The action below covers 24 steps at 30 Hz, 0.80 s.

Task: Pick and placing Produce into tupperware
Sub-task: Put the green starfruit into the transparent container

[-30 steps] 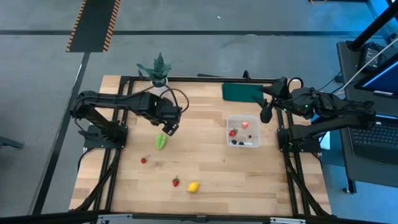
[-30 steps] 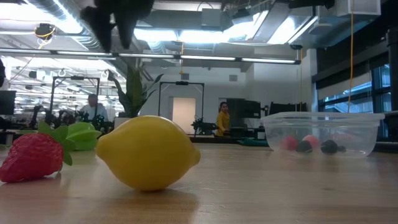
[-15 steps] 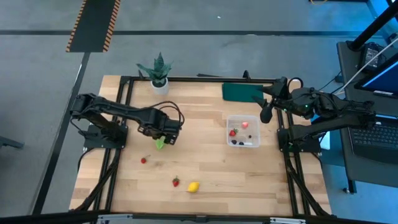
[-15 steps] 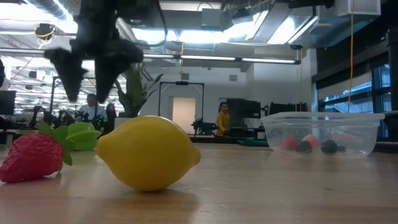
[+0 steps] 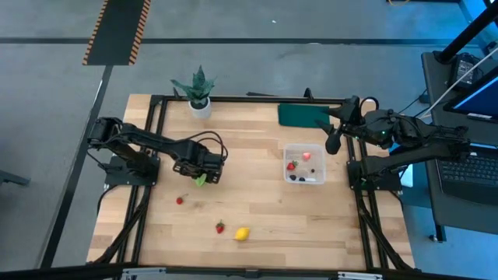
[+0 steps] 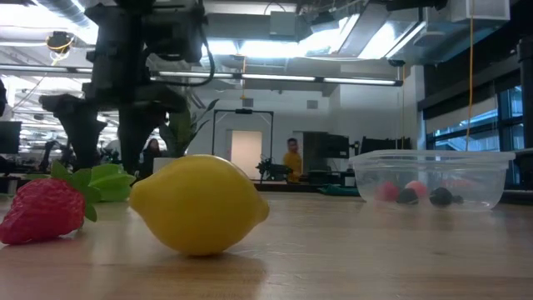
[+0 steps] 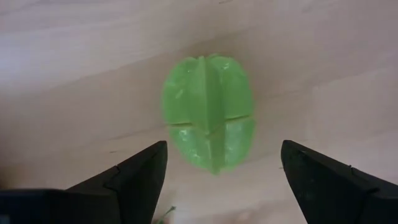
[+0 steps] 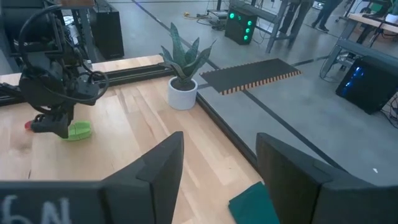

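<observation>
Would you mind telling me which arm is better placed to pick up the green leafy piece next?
The left. Its gripper is open directly over the green leafy piece, fingers either side. The right gripper waits near the clear box, far from it.

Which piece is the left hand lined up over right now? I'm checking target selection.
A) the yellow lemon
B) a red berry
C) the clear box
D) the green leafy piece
D: in the left wrist view the green leafy piece lies on the wood between the open fingers of the left hand, while the lemon sits far off.
</observation>
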Available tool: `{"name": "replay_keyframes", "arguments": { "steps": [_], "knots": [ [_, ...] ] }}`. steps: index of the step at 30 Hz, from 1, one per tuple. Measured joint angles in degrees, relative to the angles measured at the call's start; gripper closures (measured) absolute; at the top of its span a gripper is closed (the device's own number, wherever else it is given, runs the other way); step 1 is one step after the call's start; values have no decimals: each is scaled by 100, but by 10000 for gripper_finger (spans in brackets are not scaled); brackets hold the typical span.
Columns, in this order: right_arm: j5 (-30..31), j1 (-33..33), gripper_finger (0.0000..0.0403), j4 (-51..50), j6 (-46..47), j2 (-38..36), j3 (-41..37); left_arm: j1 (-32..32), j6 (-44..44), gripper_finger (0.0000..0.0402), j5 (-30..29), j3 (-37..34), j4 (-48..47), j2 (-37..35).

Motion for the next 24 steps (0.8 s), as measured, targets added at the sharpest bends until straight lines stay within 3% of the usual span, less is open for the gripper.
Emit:
{"name": "replay_keyframes", "arguments": {
  "steps": [8,15,24],
  "knots": [
    [0,0,199,2,-6,-1,1,122,-2,97,-109,-275,73,0],
    [0,0,199,2,0,0,0,166,26,97,-130,-654,965,0],
    [0,0,199,2,0,0,2,166,42,113,-319,-682,967,0]
  ]
}}
